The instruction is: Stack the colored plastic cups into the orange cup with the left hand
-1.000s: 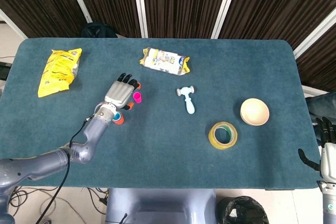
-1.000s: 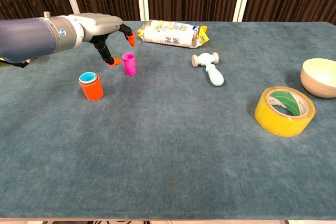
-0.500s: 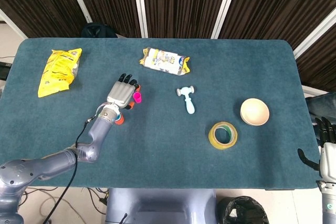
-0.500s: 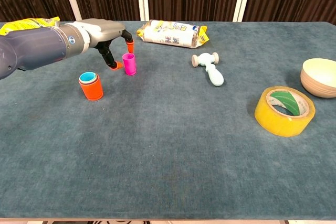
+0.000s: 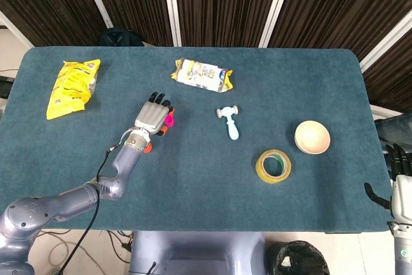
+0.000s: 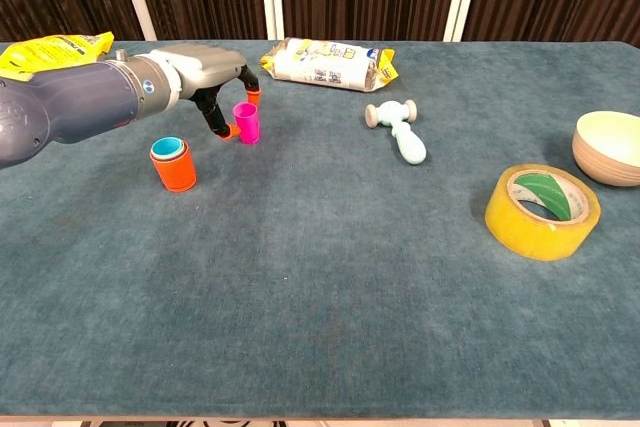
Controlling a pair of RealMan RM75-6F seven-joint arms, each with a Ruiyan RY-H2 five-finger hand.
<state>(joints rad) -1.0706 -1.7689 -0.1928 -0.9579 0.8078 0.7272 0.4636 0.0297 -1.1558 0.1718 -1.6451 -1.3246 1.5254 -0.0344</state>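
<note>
Desk (image 6: 320, 297): teal cloth surface filling most of both views.

Orange cup (image 6: 175, 167): upright at left of the chest view, with a light blue cup (image 6: 167, 148) nested inside it, the blue rim showing above the orange one. In the head view it is mostly hidden under the wrist, only an orange edge showing (image 5: 147, 149).

Pink cup (image 6: 246, 122): upright on the desk, up and to the right of the orange cup, apart from it; its inside cannot be made out. In the head view a sliver of pink shows beside the fingers (image 5: 169, 120).

Left hand (image 6: 205, 72): left of centre in the head view (image 5: 151, 115), reaching over the pink cup. Orange-tipped fingers (image 6: 232, 130) are spread to either side of the cup, one tip low at its left side, another behind its rim; whether they touch it cannot be told.

Right hand (image 5: 402, 181): lower right edge of the head view, off the desk, fingers apart, holding nothing.

Bowl (image 6: 610, 146): cream, right edge of the chest view, nothing seen in it.

Tape roll (image 6: 542, 211): yellow, lying flat, lower left of the bowl.

Toy hammer (image 6: 398, 129): pale blue, centre.

Snack packet (image 6: 325, 64): white, at the far edge, top centre.

Yellow bag (image 5: 72, 86): upper left of the head view.
</note>
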